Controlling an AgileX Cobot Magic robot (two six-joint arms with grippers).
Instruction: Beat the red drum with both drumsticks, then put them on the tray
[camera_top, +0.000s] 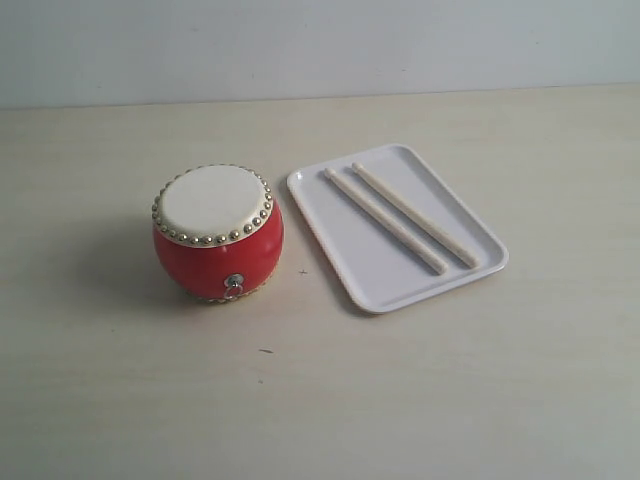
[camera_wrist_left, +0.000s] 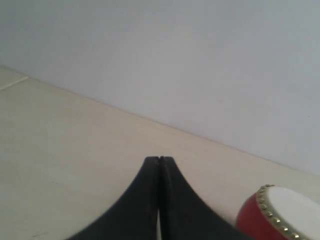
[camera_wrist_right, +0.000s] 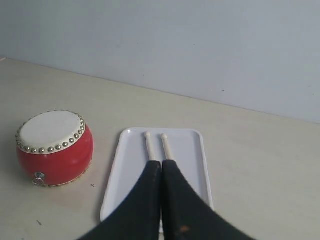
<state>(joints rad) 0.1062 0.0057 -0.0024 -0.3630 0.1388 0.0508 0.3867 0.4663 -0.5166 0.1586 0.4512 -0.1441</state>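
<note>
Two drumsticks (camera_top: 385, 221) lying on the tray (camera_top: 350, 245), red drum (camera_top: 215, 255) just beside it. Placement looks done, beating unconfirmed; left gripper (camera_wrist_left: 159, 159), right gripper (camera_wrist_right: 161, 162) — fingers pressed together, empty.

Drums, n = 1: a small barrel-shaped drum (camera_top: 218, 232) with a glossy red body and a cream skin top, ringed with gold studs (camera_top: 208, 241) too small to tally, and carrying one small metal ring (camera_top: 234, 283) on its side. Sticks, n = 2: slim pale cream wooden drumsticks (camera_top: 385, 221); trays, n = 1: a flat white rectangular plastic tray (camera_top: 372, 272) with rounded corners. Other: one pale wood-grain table (camera_top: 450, 400); two black tapered hands, namely one left hand (camera_wrist_left: 159, 159) and one right hand (camera_wrist_right: 161, 162).
</note>
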